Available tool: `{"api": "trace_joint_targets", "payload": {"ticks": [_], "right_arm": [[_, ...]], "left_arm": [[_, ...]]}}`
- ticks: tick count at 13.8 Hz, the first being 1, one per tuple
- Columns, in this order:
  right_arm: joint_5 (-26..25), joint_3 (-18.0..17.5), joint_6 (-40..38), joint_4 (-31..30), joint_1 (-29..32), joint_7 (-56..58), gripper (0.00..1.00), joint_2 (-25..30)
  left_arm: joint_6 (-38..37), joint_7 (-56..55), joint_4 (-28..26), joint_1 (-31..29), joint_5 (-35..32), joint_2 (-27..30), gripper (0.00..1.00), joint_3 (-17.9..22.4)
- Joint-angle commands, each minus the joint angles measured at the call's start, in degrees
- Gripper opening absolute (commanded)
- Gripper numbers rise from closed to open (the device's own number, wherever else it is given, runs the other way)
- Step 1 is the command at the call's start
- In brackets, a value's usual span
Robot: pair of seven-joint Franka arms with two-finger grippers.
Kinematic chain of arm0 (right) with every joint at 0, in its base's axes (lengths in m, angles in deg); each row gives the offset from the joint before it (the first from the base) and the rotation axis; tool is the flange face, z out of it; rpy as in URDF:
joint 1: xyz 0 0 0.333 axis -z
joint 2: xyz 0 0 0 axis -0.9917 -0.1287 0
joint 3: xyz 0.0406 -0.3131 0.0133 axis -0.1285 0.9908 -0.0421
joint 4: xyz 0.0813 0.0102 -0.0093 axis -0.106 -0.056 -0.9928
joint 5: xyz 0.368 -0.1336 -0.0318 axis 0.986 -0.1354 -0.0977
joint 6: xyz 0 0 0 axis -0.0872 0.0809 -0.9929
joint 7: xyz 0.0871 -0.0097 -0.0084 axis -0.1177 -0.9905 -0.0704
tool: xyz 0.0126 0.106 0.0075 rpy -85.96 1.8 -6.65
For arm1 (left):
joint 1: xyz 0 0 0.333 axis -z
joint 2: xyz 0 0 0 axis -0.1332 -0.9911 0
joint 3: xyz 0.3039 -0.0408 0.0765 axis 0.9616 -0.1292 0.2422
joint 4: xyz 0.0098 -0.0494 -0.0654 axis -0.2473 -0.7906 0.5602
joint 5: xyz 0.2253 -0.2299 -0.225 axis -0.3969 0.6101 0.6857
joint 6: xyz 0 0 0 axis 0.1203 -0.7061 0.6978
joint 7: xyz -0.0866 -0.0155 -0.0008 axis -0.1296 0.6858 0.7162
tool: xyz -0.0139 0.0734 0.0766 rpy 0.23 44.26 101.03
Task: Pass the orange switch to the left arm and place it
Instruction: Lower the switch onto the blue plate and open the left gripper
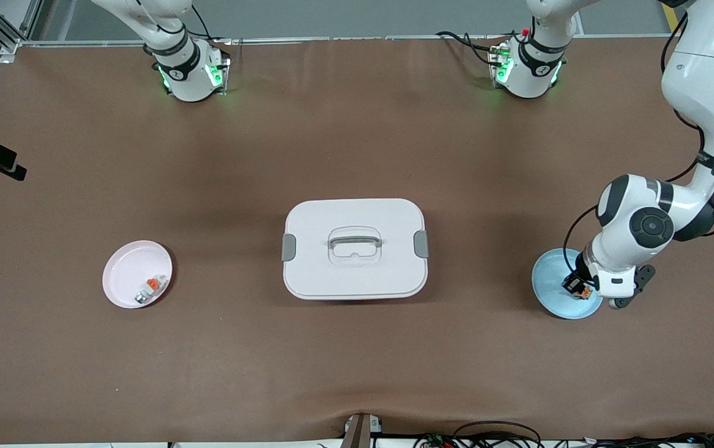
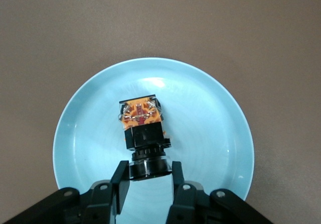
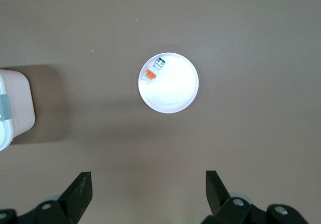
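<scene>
The orange switch [image 2: 144, 133], a small black part with an orange end, is on or just above the light blue plate [image 2: 200, 83] at the left arm's end of the table. My left gripper [image 2: 148, 171] is shut on its black round end, one finger on each side. In the front view the left gripper [image 1: 576, 285] reaches down over the blue plate [image 1: 550, 280] with the switch [image 1: 583, 290] in it. My right gripper [image 3: 149, 181] is open and holds nothing, high over the bare table beside the pink plate [image 3: 170, 96]. The white box [image 1: 319, 218] stands mid-table between the plates.
The pink plate [image 1: 122, 274] at the right arm's end holds a small whitish-silver piece with an orange tab [image 1: 150, 289]. The box's end [image 3: 12, 103] shows at the edge of the right wrist view. Cables lie along the table's near edge [image 1: 487, 435].
</scene>
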Motion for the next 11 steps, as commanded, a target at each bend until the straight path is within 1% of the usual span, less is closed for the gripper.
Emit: {"api": "trace_joint_targets", "payload": {"ticks": [1,5,6,7,8,10,11], "right_arm": [[-0.2,0.25,-0.13,-0.13,-0.26,-0.09,1.0,0.5],[-2.58,0.42,0.22,-0.13,-0.26,3.86,1.0,0.32],[-2.75,0.42,0.57,-0.22,-0.18,3.78,1.0,0.32],[-2.67,0.42,0.93,-0.48,-0.09,3.77,1.0,0.23],[-2.75,0.51,1.02,-0.4,-0.09,3.77,1.0,0.14],[-2.75,0.51,0.93,-0.48,-0.09,3.77,1.0,0.14],[-2.75,0.51,0.93,-0.48,-0.09,3.77,1.0,0.14]], "left_arm": [[-0.57,-1.99,1.0,0.71,-1.44,-1.06,0.0,0.17],[-0.57,-2.07,1.26,1.24,-1.35,-2.38,0.0,0.26],[-0.57,-2.07,1.26,1.24,-1.35,-2.38,0.03,0.26],[-0.57,-2.07,1.35,1.16,-1.35,-2.3,0.1,0.26],[-0.57,-1.99,1.44,1.07,-1.26,-2.3,0.22,0.26],[-0.57,-1.63,2.57,0.72,-1.35,-2.21,0.65,0.26],[-0.57,-1.55,2.67,0.63,-1.35,-1.95,0.97,0.17]]}}
